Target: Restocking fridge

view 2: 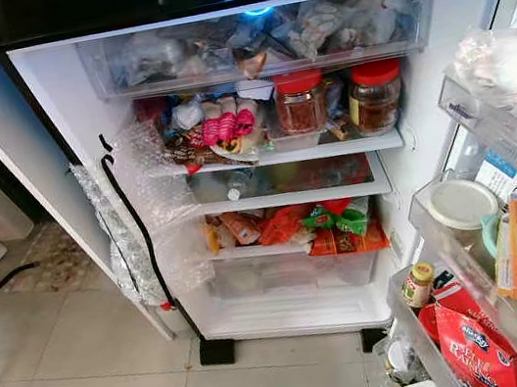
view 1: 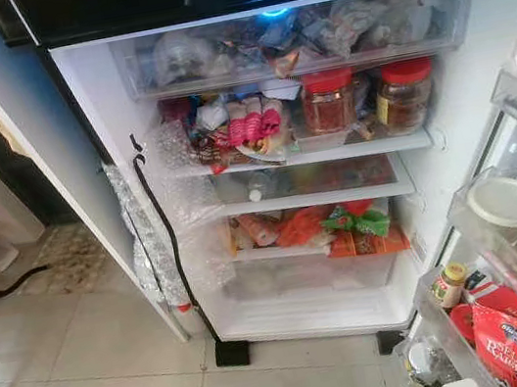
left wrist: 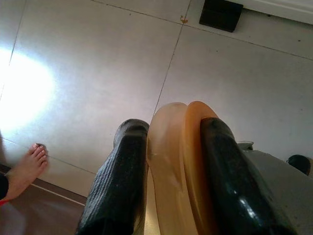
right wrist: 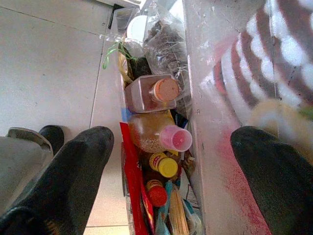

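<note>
even, bright daylight over the open fridge; small blue lamp glowing at 12 o'clock inside. head views sharp, door shelves stretched toward 4 o'clock. glare patch on floor tiles at 9 o'clock. near fingers soft, out of focus.

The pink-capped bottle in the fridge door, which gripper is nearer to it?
Right. The right gripper hangs open directly over the door bin, its fingers either side of the pink-capped bottle. The left gripper is out over the floor tiles, clamped on a tan disc.
</note>
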Robot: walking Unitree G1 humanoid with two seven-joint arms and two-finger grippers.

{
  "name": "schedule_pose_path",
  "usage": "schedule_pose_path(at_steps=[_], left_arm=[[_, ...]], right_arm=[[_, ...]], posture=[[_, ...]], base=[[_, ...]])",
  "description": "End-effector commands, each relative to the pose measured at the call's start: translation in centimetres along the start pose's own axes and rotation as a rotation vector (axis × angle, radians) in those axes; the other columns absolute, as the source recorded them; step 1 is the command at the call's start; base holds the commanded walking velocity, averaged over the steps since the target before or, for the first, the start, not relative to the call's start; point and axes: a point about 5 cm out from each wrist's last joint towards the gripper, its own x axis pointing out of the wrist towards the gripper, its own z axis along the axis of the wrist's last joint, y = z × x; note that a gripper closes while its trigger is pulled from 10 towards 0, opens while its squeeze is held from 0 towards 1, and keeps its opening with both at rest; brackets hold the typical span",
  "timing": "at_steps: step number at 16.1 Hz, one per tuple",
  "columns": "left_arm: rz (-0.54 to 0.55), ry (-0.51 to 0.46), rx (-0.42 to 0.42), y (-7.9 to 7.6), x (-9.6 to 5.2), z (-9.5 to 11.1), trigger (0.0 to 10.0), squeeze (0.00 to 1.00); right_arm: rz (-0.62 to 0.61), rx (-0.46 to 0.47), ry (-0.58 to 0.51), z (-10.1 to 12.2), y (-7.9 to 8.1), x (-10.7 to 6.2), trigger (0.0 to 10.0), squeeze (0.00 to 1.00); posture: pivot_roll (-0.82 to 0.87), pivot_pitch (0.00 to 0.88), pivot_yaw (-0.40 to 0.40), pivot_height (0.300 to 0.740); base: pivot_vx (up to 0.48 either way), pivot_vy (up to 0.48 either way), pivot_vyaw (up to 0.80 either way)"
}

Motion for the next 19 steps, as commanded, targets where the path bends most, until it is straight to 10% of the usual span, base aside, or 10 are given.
schedule_pose_path(at_steps=[1, 9, 11, 15, 19], left_arm=[[-0.043, 0.007, -0.020, -1.1, 0.1, -0.1, 10.0, 0.00], [-0.043, -0.138, 0.015, -1.0, -0.1, 1.2, 10.0, 0.00], [-0.051, -0.437, 0.090, -2.5, -0.1, 10.8, 10.0, 0.00], [-0.034, -0.638, 0.234, -1.9, -1.3, 15.1, 10.0, 0.00], [-0.153, -0.857, 0.103, -3.0, -3.5, 18.4, 10.0, 0.00]], right_arm=[[-0.019, 0.010, 0.007, -0.1, -0.6, 0.1, 10.0, 0.00], [-0.004, 0.005, 0.006, -0.1, -0.5, 0.1, 10.0, 0.00], [0.000, 0.007, 0.006, -0.1, -0.4, 0.1, 10.0, 0.00], [0.010, 0.009, 0.007, -0.1, -0.4, 0.1, 10.0, 0.00], [0.030, 0.020, 0.006, -0.1, -0.4, 0.1, 10.0, 0.00]], posture=[[-0.16, 0.000, 0.028, 0.740], [-0.15, 0.000, 0.024, 0.740], [-0.15, 0.000, 0.028, 0.740], [-0.15, 0.000, 0.029, 0.740], [-0.15, 0.000, 0.027, 0.740]], base=[[0.000, 0.000, 0.00], [0.000, 0.000, 0.00], [0.000, 0.000, 0.00], [0.000, 0.000, 0.00], [0.000, 0.000, 0.00]])
